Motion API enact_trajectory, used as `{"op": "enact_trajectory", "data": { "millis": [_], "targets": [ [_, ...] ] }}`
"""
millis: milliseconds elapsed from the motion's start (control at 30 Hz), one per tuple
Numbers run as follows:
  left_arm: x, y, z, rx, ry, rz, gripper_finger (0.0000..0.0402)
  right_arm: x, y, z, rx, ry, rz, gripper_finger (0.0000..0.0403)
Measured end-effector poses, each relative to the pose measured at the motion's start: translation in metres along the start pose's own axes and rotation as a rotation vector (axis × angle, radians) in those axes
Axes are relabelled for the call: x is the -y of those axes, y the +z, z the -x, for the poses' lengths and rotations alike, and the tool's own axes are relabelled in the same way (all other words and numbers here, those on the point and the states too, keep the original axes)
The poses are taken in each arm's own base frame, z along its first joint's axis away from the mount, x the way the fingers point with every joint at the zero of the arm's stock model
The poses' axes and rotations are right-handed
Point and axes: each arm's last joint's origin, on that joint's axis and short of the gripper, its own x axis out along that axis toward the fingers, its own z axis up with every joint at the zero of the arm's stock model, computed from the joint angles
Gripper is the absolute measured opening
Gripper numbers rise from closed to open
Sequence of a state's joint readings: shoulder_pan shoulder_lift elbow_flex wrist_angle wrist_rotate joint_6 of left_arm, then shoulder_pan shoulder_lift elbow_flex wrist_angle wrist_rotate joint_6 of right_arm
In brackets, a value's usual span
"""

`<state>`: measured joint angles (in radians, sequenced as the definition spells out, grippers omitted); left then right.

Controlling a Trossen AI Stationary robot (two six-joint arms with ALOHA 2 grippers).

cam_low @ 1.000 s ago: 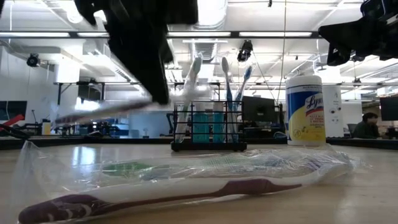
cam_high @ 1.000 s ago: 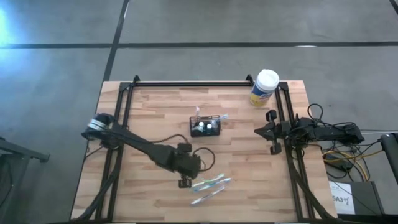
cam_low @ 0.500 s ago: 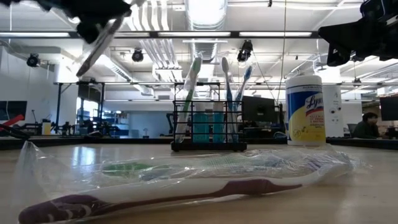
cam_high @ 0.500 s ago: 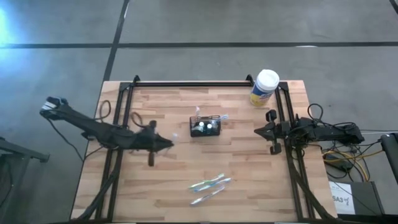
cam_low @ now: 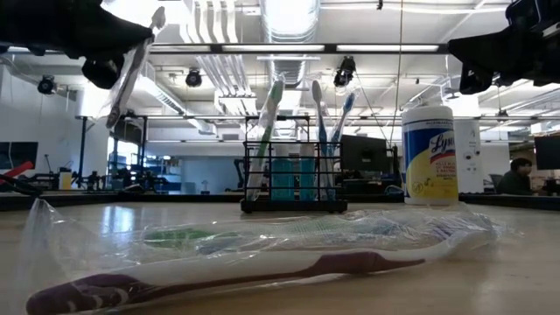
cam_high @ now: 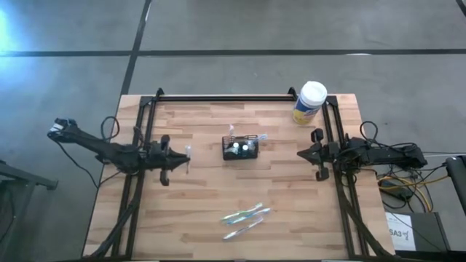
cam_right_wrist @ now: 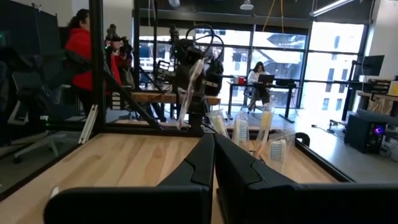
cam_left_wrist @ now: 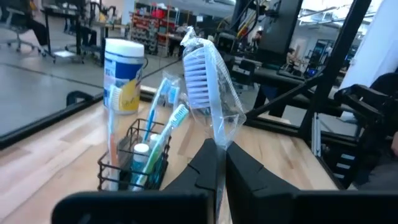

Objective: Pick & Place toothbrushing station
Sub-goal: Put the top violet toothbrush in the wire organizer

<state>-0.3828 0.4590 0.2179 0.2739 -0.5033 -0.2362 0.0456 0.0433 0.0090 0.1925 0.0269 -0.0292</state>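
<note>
The black mesh caddy [cam_high: 241, 147] stands on its base at the table's middle, with several toothbrushes upright in it; it also shows in the low view [cam_low: 294, 179] and the left wrist view [cam_left_wrist: 134, 167]. My left gripper [cam_high: 183, 155] is left of the caddy, above the table, shut on a toothbrush in a clear wrapper [cam_left_wrist: 200, 71]. My right gripper [cam_high: 302, 153] waits shut and empty at the table's right edge, its fingers [cam_right_wrist: 213, 149] pointing at the caddy [cam_right_wrist: 249, 134]. My left gripper pinches the wrapped toothbrush between its two fingers, on the handle below the white bristle head [cam_left_wrist: 217, 134], through the clear wrapper. The fingers point level toward the table's right. The brush is lifted clear and slants upward, head up [cam_low: 150, 26], lower end [cam_low: 114, 109] hanging below the fingers.
A white-lidded, yellow-labelled canister [cam_high: 309, 102] stands at the far right corner. More wrapped toothbrushes [cam_high: 246, 217] lie near the front edge, close to the low camera [cam_low: 262, 254]. Black frame rails [cam_high: 218, 97] run along the left, far and right sides. People show beyond the table [cam_right_wrist: 78, 46].
My left gripper has risen from the wrapped toothbrushes near the front edge and swung toward the table's left edge and farther back, turning to point right. It has carried one wrapped toothbrush with it, lifted clear of the table.
</note>
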Motion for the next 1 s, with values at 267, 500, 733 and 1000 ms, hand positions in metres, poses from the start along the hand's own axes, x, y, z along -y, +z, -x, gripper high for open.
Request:
{"op": "enact_trajectory", "data": {
  "millis": [267,500,733,1000],
  "targets": [
    [-0.008,-0.006,0.01,0.034,0.01,-0.003,0.0011,0.0,-0.001,0.0,-0.007,0.0,0.0,0.0008],
    [-0.013,-0.01,0.015,0.08,0.05,0.019,0.0011,0.0,-0.001,0.0,-0.007,-0.001,0.001,0.0008],
    [-0.012,0.006,0.011,0.139,0.168,0.026,0.0011,0.0,-0.001,0.0,-0.007,-0.001,0.004,0.0008],
    [0.006,0.053,-0.011,0.198,0.175,-0.138,0.0011,0.0,-0.001,0.0,-0.006,-0.001,0.009,0.0008]
  ]
}}
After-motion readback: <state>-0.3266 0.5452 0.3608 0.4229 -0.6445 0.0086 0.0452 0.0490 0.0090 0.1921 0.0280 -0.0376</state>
